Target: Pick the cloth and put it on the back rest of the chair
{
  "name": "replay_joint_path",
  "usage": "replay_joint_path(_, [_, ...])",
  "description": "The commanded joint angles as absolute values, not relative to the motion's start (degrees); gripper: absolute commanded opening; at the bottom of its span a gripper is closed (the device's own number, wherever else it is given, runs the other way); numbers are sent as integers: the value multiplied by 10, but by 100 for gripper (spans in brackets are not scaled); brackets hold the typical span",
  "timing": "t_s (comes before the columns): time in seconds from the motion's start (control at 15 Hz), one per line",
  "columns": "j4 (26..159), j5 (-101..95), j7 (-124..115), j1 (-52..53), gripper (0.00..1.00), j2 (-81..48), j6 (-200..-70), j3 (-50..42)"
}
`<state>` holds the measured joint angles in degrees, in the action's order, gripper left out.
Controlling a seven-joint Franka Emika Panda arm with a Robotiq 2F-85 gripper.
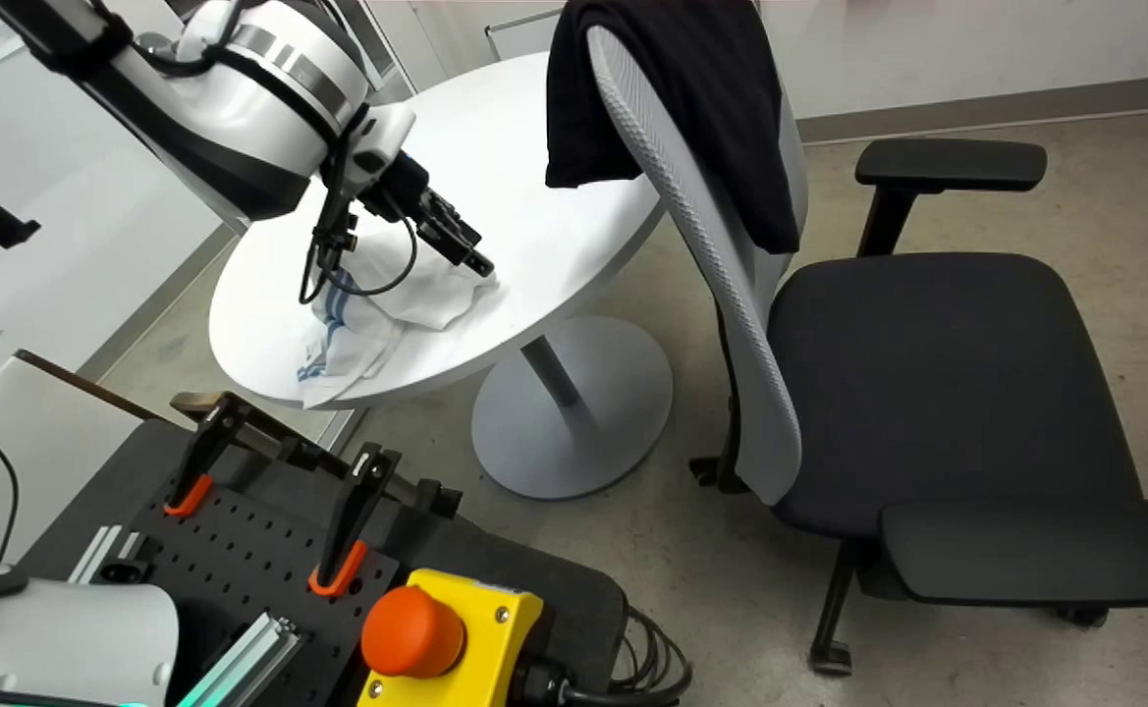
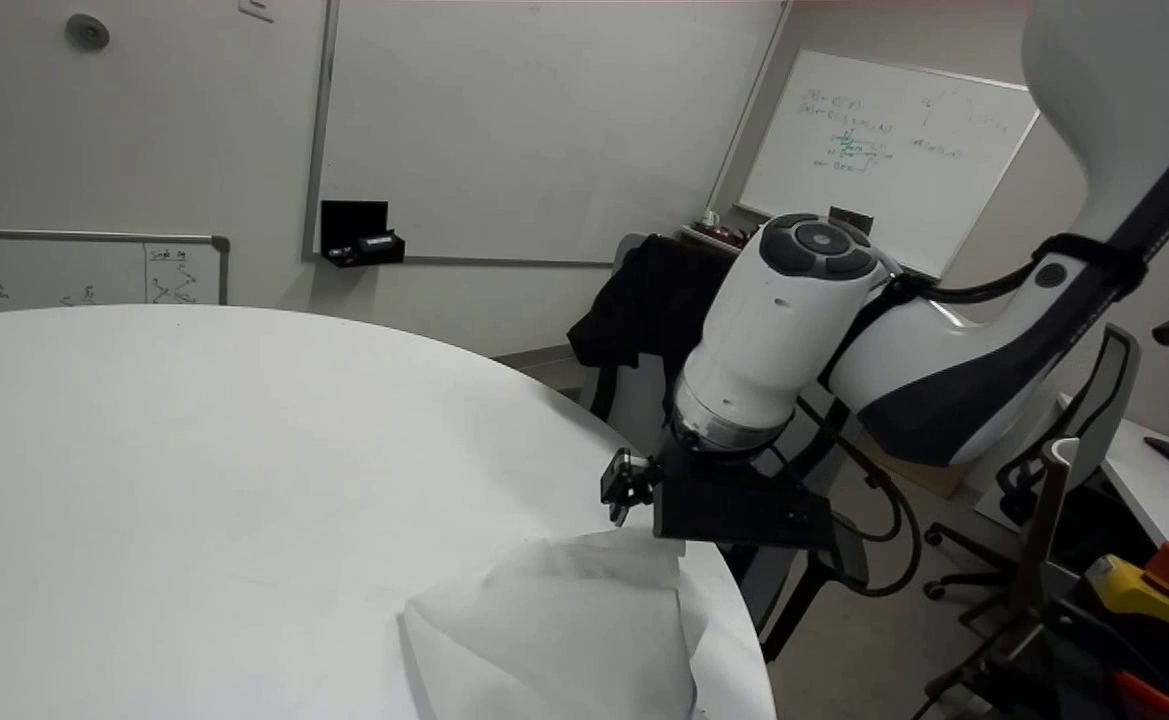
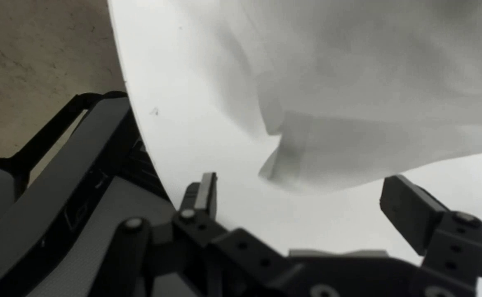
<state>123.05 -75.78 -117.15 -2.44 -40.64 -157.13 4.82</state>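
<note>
The cloth is white with blue stripes and lies crumpled on the round white table (image 1: 524,167). It shows in both exterior views (image 1: 436,295) (image 2: 554,630) and fills the upper right of the wrist view (image 3: 368,90). My gripper (image 3: 300,181) is open, and nothing is held. Its fingers are apart, with a cloth corner just beyond and between the tips. In both exterior views the gripper (image 1: 480,263) (image 2: 618,512) is low over the table at the cloth's edge; touching is unclear. The chair's grey back rest (image 1: 745,363) stands beside the table with a black garment (image 1: 691,108) over it.
The table edge (image 3: 135,119) runs close to my left finger, with the chair beyond and below it. A black bench with clamps (image 1: 357,511) and a yellow box with a red button (image 1: 475,628) stand near the arm. Chair armrests (image 1: 952,162) stick out.
</note>
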Motion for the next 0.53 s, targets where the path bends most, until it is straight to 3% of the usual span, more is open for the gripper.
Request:
replay_joint_path(0.0, [1197,-763,-1188,-12,100,-437,-1578,53])
replay_joint_path(0.27, [1191,-753,-1185,-9,100,-445,-1574,59])
replay_joint_path(0.33, [1191,-750,-1183,-11,75,-447,-1574,61])
replay_joint_path(0.47, [1192,-751,-1186,-12,68,-445,-1575,60])
